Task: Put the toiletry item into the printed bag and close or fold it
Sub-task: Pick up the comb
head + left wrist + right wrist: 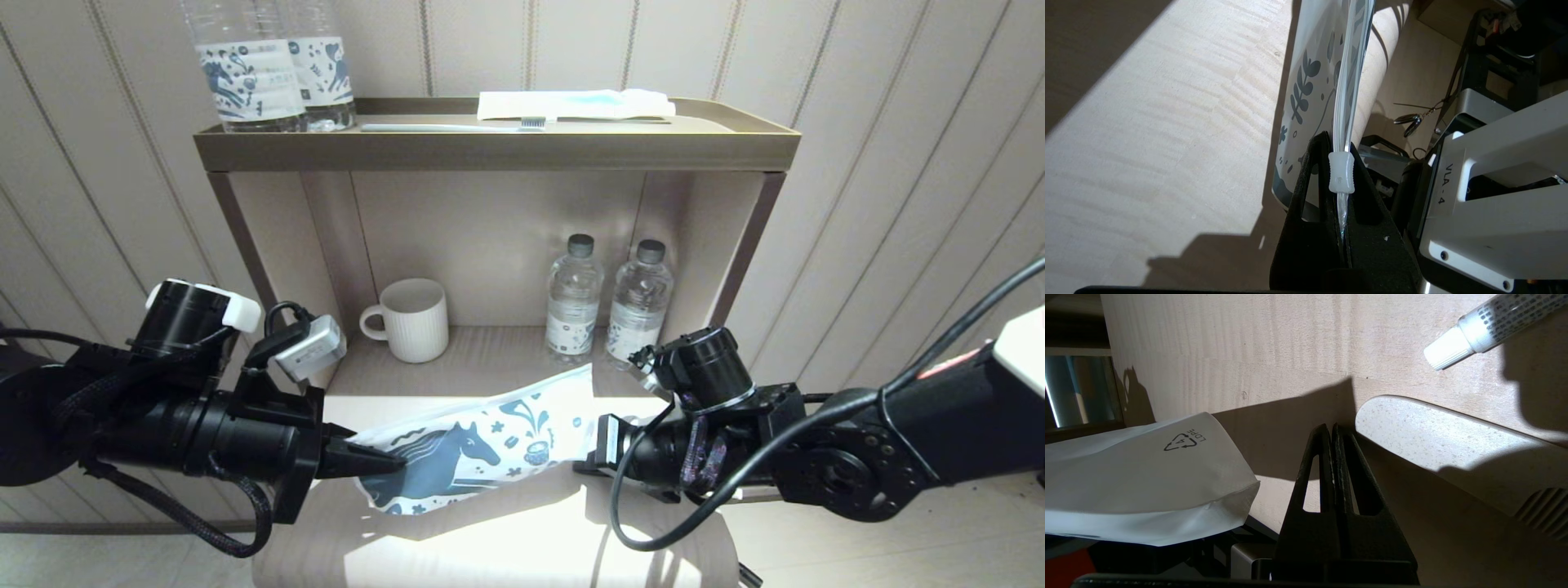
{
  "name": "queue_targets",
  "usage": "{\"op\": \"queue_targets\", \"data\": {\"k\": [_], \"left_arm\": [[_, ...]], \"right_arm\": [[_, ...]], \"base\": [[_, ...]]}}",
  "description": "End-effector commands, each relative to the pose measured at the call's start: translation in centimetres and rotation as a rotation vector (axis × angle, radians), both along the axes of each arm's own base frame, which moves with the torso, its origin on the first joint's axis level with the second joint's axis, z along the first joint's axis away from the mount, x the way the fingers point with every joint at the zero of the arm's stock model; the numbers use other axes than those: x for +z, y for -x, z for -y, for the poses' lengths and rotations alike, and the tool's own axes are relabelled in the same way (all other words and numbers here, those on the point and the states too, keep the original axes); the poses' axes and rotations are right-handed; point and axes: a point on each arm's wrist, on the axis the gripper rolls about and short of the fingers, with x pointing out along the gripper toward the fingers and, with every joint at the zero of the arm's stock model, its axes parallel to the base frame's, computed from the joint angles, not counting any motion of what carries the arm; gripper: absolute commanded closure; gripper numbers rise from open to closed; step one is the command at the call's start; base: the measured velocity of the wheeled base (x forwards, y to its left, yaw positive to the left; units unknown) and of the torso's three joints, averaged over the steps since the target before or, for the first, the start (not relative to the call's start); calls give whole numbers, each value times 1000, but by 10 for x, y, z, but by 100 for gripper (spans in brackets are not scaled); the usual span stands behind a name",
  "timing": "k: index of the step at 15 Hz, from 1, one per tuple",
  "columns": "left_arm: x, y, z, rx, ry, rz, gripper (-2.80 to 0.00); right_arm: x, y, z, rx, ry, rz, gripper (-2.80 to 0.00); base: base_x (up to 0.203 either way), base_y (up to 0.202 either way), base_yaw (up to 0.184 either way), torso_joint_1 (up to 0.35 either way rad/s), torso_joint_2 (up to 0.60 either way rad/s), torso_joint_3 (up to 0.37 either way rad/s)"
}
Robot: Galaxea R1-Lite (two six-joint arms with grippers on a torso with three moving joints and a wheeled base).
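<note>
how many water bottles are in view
4. Two tall bottles stand side by side at the left end of the top tray. Two small bottles stand side by side on the shelf below, right of the mug.

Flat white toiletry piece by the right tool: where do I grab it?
Take the toiletry piece by its rounded end, nearest the shut right tool. It lies flat on the tabletop, so probably open, come from above and pinch across its width.
</note>
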Motion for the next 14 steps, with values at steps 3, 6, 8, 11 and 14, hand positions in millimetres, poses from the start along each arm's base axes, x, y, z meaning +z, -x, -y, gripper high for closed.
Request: {"op": "queue_targets", "data": {"k": [3,6,8,11,14], "left_arm": [[0,0,0,-5,3,2,0],[4,-3,1,4,9,6,0],[5,-2,0,3,12,9,0],[5,-3,1,5,16,24,0],[3,-5,1,8,24,45,0]], "right_arm": [[4,6,-7,27,-13,8,0],[7,3,-11,18,-11,26,0],[3,-3,-14,-15,19,39,0],[0,-6,-16,-19,24,36,0],[-1,-6,-15,-19,28,31,0]], "base": [[0,0,0,0,0,0],[0,0,0,0,0,0],[0,0,0,0,0,0],[0,0,0,0,0,0],[0,0,0,0,0,0]]}}
